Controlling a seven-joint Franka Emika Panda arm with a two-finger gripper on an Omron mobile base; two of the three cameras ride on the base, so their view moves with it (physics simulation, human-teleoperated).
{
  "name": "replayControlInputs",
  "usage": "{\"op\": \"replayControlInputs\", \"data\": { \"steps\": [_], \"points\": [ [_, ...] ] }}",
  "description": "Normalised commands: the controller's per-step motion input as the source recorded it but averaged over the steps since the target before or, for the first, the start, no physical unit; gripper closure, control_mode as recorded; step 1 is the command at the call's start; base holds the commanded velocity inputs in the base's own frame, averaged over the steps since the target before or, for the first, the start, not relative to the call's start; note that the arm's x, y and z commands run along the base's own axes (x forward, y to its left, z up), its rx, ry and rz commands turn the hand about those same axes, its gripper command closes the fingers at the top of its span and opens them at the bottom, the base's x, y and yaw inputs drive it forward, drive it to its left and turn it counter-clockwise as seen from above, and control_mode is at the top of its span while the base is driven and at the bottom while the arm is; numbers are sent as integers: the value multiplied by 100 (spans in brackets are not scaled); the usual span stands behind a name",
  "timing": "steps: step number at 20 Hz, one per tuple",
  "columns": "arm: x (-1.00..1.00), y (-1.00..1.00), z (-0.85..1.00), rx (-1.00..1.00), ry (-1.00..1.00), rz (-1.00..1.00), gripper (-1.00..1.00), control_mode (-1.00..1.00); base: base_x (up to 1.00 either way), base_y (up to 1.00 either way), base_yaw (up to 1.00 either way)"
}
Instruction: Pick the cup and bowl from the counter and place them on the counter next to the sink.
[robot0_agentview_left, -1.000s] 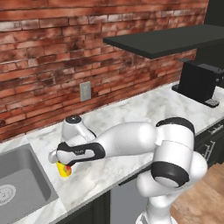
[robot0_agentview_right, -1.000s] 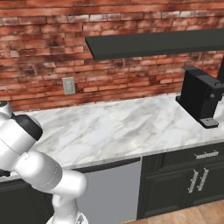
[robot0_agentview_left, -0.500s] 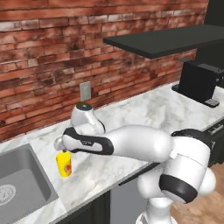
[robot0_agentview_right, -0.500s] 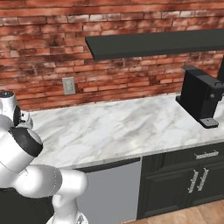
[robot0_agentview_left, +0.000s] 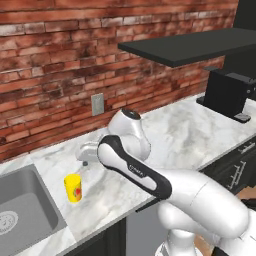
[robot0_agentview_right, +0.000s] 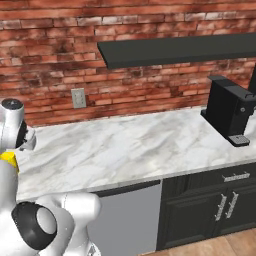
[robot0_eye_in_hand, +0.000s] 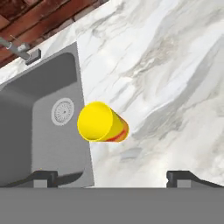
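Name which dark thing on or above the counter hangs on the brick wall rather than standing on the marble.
The long dark shelf: it juts from the brick wall, clear of the counter. The black coffee machine stands on the marble below its right end.

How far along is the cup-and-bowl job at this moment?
Done: the cup stands upright on the counter beside the sink. In hand: nothing; the gripper is open, above the cup. Left: the bowl, which I can't see here.
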Motion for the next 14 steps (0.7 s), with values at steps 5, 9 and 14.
{"op": "replayControlInputs", "data": {
  "steps": [5, 9, 14],
  "points": [
    [-78, -41, 29, 3, 0, -16, -100, -100, 0, 0, 0],
    [-26, -54, 21, -3, 0, -15, -100, -100, 0, 0, 0],
    [-8, -72, 27, -5, 0, -15, -100, -100, 0, 0, 0]
  ]
}}
